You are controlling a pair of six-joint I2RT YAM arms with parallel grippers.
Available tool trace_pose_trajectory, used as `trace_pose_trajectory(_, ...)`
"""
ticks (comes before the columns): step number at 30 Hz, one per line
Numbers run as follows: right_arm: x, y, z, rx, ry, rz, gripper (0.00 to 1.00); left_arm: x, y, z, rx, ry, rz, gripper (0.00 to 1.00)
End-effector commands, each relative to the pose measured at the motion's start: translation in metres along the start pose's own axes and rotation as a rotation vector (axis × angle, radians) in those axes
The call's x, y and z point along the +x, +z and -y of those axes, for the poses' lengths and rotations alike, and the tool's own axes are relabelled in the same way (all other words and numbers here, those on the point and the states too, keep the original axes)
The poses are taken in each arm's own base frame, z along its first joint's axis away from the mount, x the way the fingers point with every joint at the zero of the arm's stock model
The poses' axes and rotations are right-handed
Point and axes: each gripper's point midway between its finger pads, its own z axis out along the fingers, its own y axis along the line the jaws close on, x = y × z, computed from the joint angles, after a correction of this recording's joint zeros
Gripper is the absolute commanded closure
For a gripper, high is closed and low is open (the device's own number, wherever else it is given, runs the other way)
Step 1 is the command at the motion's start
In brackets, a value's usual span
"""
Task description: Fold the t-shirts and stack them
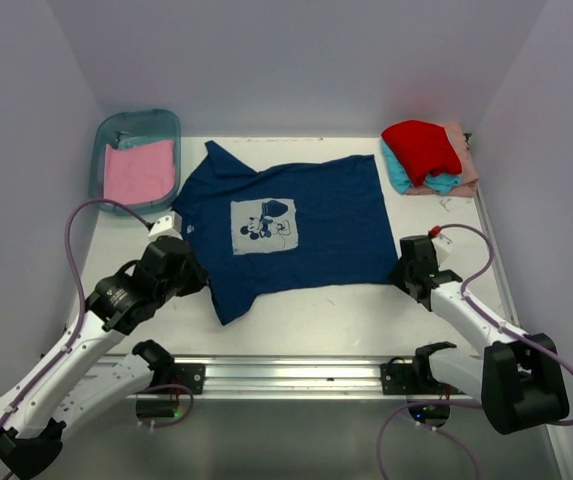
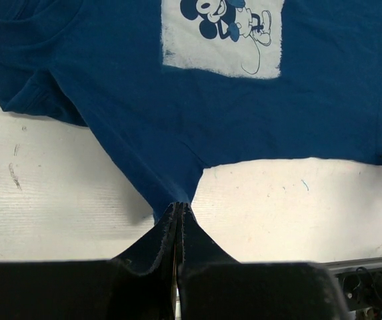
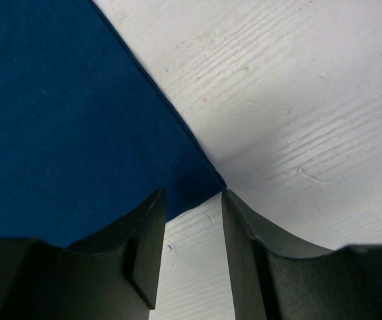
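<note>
Left pincer [image 2: 179, 208] shut and empty, well above the near-left sleeve of the navy t-shirt [image 1: 306, 215], cloth flat on the table. Right pincer [image 3: 191, 200] released, jaws astride the shirt's near-right corner, gap showing.

T-shirts, five:
- one navy, flat mid-table, print [image 1: 264, 226] up
- one pink t-shirt [image 1: 141, 172] inside the single bin [image 1: 136, 121], far-left corner
- three heaped at the far-right corner: red t-shirt [image 1: 423, 147] over teal t-shirt [image 1: 399, 173] and peach t-shirt [image 1: 467, 160]

Bare table [image 1: 316, 315] runs along the near edge between the two arms.
</note>
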Motion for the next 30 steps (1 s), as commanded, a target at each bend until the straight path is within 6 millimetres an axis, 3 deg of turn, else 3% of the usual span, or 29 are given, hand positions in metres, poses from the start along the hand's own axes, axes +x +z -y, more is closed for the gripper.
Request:
trace_pose_trajectory(1, -0.001, 0.001, -0.003, -0.012, 0.029, 0.003, 0.57, -0.008, -0.012, 0.006, 0.023, -0.017, 0.013, 1.0)
trace_pose_trajectory(7, 0.005, 0.002, 0.003, 0.021, 0.006, -0.033, 0.59, -0.009, -0.015, 0.007, 0.027, -0.021, 0.017, 1.0)
trace_pose_trajectory(14, 0.004, 0.007, 0.003, 0.051, -0.011, -0.042, 0.69, -0.01, -0.016, 0.006, 0.028, -0.019, 0.019, 1.0)
trace_pose_trajectory(17, 0.003, 0.012, 0.003, 0.069, -0.033, -0.051, 0.85, -0.011, -0.016, 0.005, 0.022, -0.02, 0.027, 1.0)
trace_pose_trajectory(18, 0.002, 0.012, 0.002, 0.068, -0.04, -0.05, 1.0, -0.01, -0.016, 0.003, 0.018, -0.019, 0.025, 1.0)
trace_pose_trajectory(21, 0.004, 0.011, 0.0, 0.048, -0.057, -0.062, 1.0, -0.008, -0.014, 0.0, 0.005, -0.012, 0.025, 1.0)
trace_pose_trajectory(25, 0.004, -0.011, 0.003, 0.002, -0.085, -0.065, 1.0, -0.005, -0.015, -0.003, 0.012, -0.013, 0.024, 1.0)
trace_pose_trajectory(26, -0.006, -0.023, 0.0, -0.037, -0.076, -0.021, 1.0, -0.004, -0.017, -0.002, 0.017, -0.012, 0.021, 1.0)
trace_pose_trajectory(29, -0.011, -0.046, 0.009, -0.039, -0.102, 0.002, 1.0, -0.003, -0.025, -0.007, 0.018, -0.008, 0.017, 1.0)
trace_pose_trajectory(30, -0.023, -0.059, 0.005, -0.068, -0.091, 0.042, 1.0, -0.001, -0.028, -0.012, 0.001, -0.005, 0.012, 1.0)
